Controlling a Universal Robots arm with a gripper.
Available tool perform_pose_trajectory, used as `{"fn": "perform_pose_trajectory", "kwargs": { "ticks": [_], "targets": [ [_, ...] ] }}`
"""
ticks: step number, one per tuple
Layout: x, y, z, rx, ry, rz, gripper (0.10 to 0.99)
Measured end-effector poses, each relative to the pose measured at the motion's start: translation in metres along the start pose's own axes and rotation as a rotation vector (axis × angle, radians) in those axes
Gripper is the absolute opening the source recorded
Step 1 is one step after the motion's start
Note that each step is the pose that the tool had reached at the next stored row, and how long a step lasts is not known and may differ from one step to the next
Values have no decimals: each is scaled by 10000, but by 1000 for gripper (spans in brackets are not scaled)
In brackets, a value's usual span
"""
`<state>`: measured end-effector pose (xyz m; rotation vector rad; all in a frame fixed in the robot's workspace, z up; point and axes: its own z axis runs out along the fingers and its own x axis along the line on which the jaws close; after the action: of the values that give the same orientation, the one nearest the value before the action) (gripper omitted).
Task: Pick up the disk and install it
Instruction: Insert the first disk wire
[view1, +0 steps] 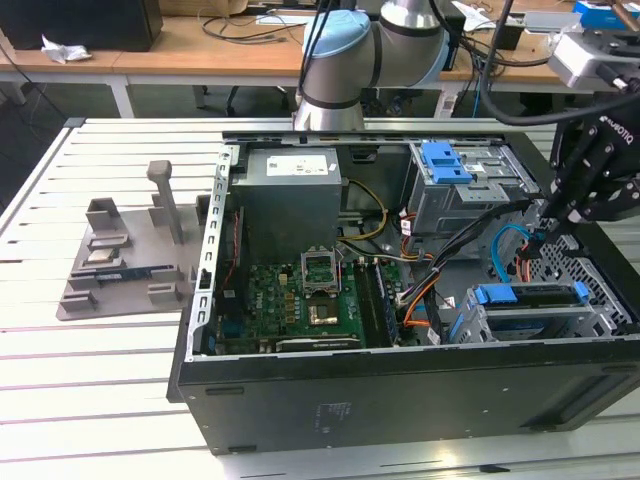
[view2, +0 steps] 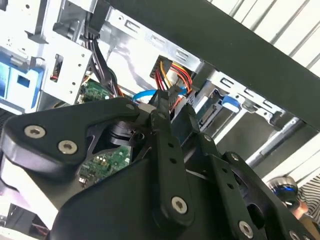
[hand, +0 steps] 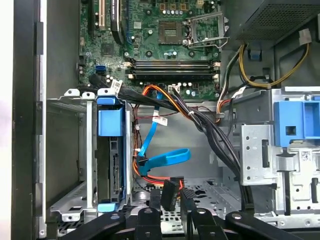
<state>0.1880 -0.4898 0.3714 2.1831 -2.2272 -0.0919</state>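
Disk (hand: 114, 155) sits in bay | my gripper (hand: 172, 197) pinches power plug (hand: 169, 192) | risk: cables (hand: 200, 125) snag, plug misaligns.

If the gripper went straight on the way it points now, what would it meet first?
Probably the black power connector with its red-orange wires, right at the gripper tips in the first wrist view; behind it lies the perforated case floor. Depth is uncertain.

It was a robotics lab: an opened computer case (view1: 400, 380) sat on a slatted aluminium table (view1: 100, 370), with cable-strewn wooden workbenches (view1: 200, 55) at the far side.
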Motion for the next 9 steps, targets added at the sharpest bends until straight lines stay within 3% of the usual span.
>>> {"fn": "perform_pose_trajectory", "kwargs": {
  "ticks": [9],
  "targets": [
    [-1,-10,172,1,57,2,302]
  ]
}}
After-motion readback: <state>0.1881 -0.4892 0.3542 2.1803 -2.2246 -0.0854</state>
